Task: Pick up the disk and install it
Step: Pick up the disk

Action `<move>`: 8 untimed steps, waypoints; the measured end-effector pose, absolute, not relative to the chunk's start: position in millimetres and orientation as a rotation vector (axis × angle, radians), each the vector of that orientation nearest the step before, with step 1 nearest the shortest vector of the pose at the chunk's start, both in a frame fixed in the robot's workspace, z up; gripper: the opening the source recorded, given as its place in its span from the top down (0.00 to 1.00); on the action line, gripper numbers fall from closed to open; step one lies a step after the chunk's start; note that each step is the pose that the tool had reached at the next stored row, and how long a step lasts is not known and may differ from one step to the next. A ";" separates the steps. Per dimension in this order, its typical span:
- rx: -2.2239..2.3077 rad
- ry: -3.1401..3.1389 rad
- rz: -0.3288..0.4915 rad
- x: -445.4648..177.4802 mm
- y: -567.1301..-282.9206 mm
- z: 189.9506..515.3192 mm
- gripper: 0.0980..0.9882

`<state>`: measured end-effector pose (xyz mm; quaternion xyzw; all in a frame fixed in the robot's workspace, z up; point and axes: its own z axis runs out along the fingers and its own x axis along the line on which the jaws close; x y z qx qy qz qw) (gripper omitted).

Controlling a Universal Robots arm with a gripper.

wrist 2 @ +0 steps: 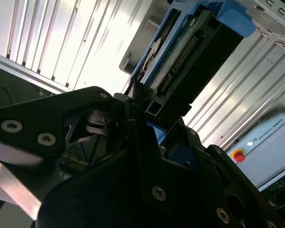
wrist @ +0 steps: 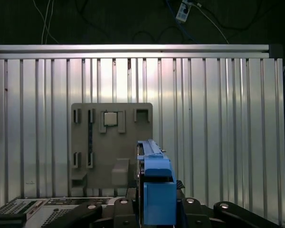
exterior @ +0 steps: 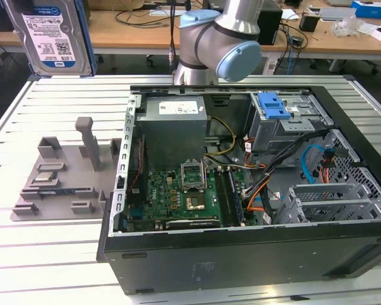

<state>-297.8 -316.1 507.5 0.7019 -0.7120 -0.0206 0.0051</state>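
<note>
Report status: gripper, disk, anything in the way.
Gripper shut on the disk. Disk held on edge, off the table, over the grey fixture plate. Open computer case to the exterior view's right, disk not in it.

We see a long table (exterior: 57, 260) of ribbed silver aluminium slats, with grooves running from the exterior view's left to its right. In the first wrist view the same slats end at a plain cross rail (wrist: 133, 48) on the far edge. Two things lie directly on the table. Toward the exterior view's left we find a flat grey fixture plate (exterior: 73, 178) with moulded holders and one upright post (exterior: 87, 143). Just beside it, toward the exterior view's right, a black computer case (exterior: 241, 260) lies on its side with the open face upward. We cannot tell whether plate and case touch. Bare slats show nearer than the plate.
</note>
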 end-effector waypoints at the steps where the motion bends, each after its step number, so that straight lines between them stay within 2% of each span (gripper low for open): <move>1: 2.198 -2.229 -0.065 -293.3 -316.2 507.4 0.70; 8: 2.197 -2.229 -0.066 -263.4 -316.2 507.5 0.70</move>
